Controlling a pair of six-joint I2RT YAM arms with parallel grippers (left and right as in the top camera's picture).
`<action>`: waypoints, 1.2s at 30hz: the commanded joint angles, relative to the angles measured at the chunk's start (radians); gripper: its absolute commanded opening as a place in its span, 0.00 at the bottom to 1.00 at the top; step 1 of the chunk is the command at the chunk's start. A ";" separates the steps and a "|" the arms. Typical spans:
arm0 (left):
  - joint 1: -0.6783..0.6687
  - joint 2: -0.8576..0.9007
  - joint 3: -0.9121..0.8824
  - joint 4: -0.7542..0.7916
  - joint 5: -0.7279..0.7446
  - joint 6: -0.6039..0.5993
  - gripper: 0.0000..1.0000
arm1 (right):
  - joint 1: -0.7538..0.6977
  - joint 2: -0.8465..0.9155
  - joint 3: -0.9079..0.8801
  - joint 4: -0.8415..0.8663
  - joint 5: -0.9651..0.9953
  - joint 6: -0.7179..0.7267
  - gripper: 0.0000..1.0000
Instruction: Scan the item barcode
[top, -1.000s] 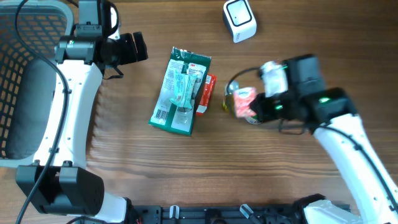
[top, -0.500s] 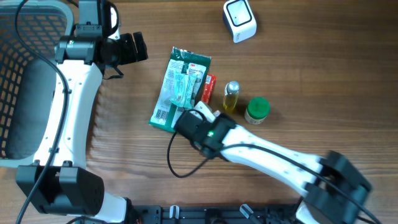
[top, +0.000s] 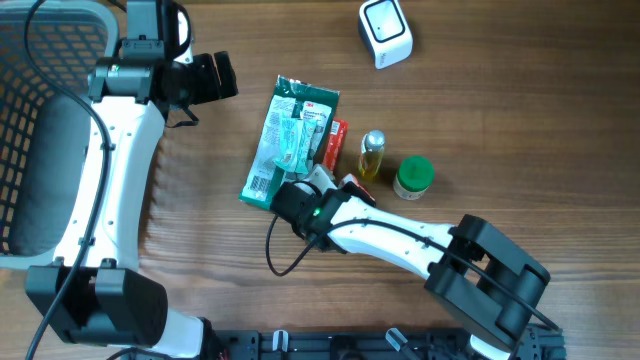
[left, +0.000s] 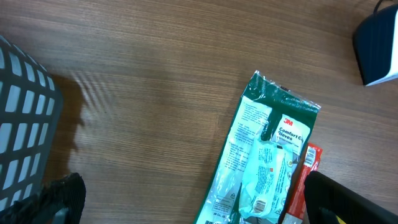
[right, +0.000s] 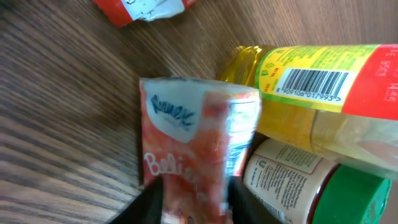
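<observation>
Risks: R end effector (right: 191, 199) has the tissue pack (right: 193, 143) between its fingers, jaws part-open. Can't tell if it's actually gripped, the frame is blurred. If the grip is slack, the soft pack could slide out or sag en route to the scanner (top: 385, 32), which sits well apart at the far edge of the table (top: 520, 90). Pack is just beside the oil bottle (right: 311, 87) and green-lid jar (right: 280, 177). A sideways swing could clip the bottle, which is upright and narrow in overhead, so it prob tips easily. No barcode visible on the pack face twd the wrist cam, so the wrong side may get shown to the scanner = no read.

Orientation: in R wrist view the pack's long axis runs straight out from the fingers, logo end farthest away, printed face twd cam. In overhead the pack is mostly hidden under the wrist, so its heading on the table is unclear.

L end effector (top: 222, 78) is wide open and empty, up by the basket (top: 30, 60).
</observation>
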 joint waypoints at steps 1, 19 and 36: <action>0.005 0.006 0.001 0.002 0.008 0.011 1.00 | 0.004 -0.026 0.014 0.001 -0.023 0.010 0.43; 0.005 0.006 0.001 0.002 0.008 0.011 1.00 | -0.123 -0.259 0.021 0.032 -0.369 0.048 0.66; 0.005 0.006 0.001 0.002 0.008 0.011 1.00 | -0.235 -0.170 0.016 -0.019 -0.578 0.008 0.65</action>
